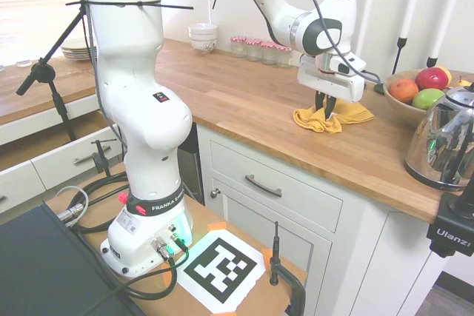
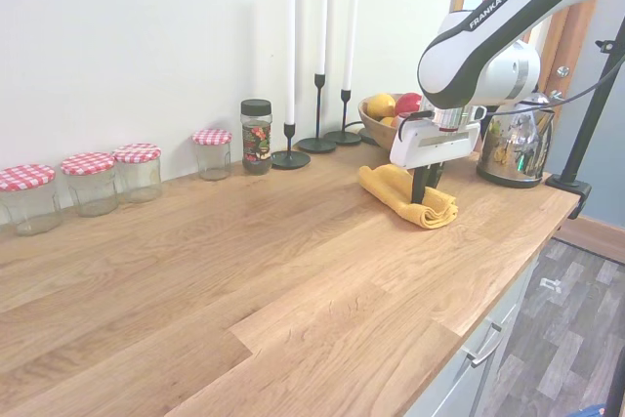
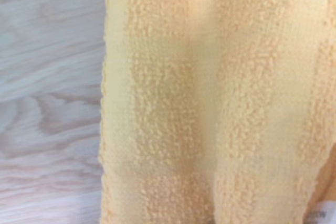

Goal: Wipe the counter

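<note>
The gripper (image 2: 425,186) stands straight down into the folded yellow cloth (image 2: 405,195), fingers narrow and pinching its folds. The cloth lies on the counter (image 2: 244,271) right under the fingers, long axis running from the fruit bowl (image 2: 376,122) toward the front edge. The wrist view adds terry texture and bare wood beside the cloth's edge

Warm-brown planked counter (image 2: 244,271), yellow terry cloth (image 2: 405,192), red-checked jar lids (image 2: 88,163)
</note>
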You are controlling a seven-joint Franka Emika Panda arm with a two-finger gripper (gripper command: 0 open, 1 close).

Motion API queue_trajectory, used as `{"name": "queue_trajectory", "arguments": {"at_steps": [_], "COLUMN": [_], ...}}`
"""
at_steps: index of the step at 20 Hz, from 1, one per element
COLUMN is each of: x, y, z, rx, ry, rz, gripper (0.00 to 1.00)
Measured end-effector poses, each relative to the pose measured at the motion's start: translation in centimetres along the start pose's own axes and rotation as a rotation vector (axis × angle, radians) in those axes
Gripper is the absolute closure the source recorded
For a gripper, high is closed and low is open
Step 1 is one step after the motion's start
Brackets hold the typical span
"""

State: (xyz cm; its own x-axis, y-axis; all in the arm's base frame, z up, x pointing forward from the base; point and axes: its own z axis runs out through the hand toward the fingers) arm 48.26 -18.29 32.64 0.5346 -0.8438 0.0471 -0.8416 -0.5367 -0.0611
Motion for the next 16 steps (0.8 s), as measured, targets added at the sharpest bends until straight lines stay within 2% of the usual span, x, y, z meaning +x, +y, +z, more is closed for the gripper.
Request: {"name": "queue_trajectory", "arguments": {"at_steps": [16], "x": [-1.1], "y": [0.5], "z": [-0.5], "rx": [-0.013], "ry": [0.004], "rz": [0.043], "gripper": [0.0]}}
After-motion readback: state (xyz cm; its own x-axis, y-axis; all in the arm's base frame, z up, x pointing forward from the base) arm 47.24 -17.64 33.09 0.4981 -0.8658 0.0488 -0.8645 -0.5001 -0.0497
